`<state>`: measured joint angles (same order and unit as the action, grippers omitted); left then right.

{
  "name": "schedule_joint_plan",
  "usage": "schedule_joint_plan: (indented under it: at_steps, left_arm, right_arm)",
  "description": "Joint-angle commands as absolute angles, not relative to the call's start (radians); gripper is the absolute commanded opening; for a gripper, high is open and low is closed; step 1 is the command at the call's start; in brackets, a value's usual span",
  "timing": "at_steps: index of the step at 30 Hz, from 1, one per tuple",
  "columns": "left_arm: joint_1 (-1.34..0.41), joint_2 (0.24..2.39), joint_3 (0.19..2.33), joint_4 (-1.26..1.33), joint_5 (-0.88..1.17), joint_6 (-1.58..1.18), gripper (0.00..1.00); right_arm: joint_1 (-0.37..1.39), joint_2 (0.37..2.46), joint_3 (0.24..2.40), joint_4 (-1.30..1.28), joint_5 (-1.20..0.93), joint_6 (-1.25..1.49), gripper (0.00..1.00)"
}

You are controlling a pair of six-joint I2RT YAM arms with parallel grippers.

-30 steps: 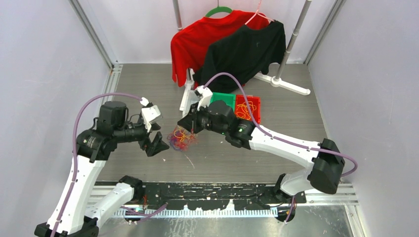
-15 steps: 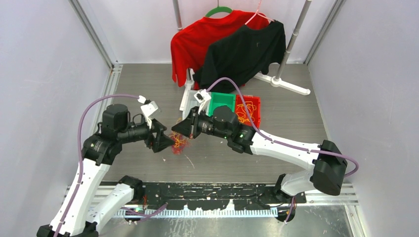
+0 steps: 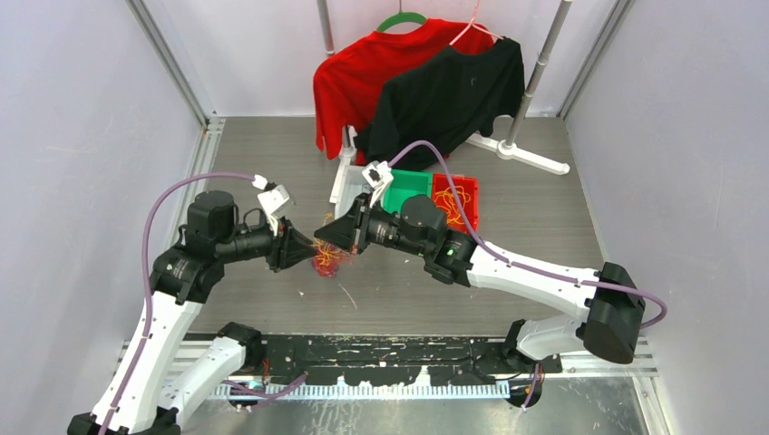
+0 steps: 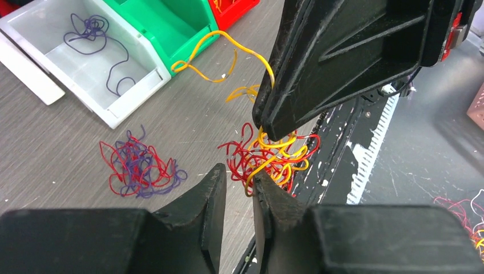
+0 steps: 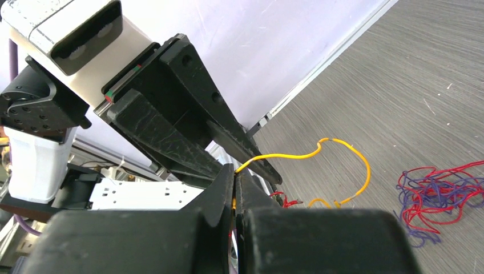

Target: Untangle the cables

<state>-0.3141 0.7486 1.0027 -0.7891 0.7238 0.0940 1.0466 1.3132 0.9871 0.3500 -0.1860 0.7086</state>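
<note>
We've got the right claw (image 5: 234, 171) clenched on one yellow cable (image 5: 279, 156). The strand leaves its tips and loops out over the table (image 3: 544, 208).

A red-and-yellow tangle (image 4: 274, 157) sits right under those tips, touching them in the left wrist view. We can't tell if it's off the table.

The left claw (image 4: 237, 177) points straight at the right claw, tips very near each other, with the red-and-yellow tangle just ahead of its tips. Its fingers are almost together, with a thin gap left. A yellow strand runs toward that gap, but we can't tell whether it's pinched.

A red-and-purple tangle (image 4: 140, 168) lies flat on the table. It's ahead of the left claw and off to one side, apart from the first tangle.

Farther ahead of the left claw there's a white bin (image 4: 137, 100) with one purple cable (image 4: 91, 28) lying in it. A green bin (image 4: 165, 23) is right beside it, and a red bin (image 3: 474, 195) is on the green bin's other side. In the top view we see orange cables (image 3: 451, 195) inside the red bin, behind the right claw's wrist.
</note>
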Motion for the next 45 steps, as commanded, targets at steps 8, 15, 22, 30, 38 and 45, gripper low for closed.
schedule_joint_plan:
  at_steps: [8, 15, 22, 30, 38, 45]
  left_arm:
    - [-0.317, 0.723, 1.030, -0.681, 0.642, 0.047, 0.07]
    - [-0.317, 0.697, 1.035, -0.679, 0.502, 0.027, 0.00]
    - [-0.317, 0.701, 1.061, -0.677, 0.483, -0.089, 0.00]
    - [-0.317, 0.733, 1.090, -0.706, 0.516, -0.197, 0.00]
    - [-0.318, 0.715, 1.114, -0.745, 0.572, -0.208, 0.00]
    - [-0.318, 0.701, 1.110, -0.769, 0.608, -0.194, 0.00]
  right_arm:
    - [1.085, 1.291, 0.975, 0.436, -0.191, 0.728, 0.14]
    - [1.085, 1.170, 0.889, 0.351, -0.088, 0.657, 0.49]
    - [1.089, 1.055, 0.849, 0.245, 0.052, 0.568, 0.72]
    - [1.248, 1.181, 0.982, 0.173, 0.274, 0.366, 0.75]
    - [1.296, 1.305, 1.065, 0.223, 0.426, 0.295, 0.77]
    - [1.294, 1.247, 0.991, 0.309, 0.432, 0.333, 0.73]
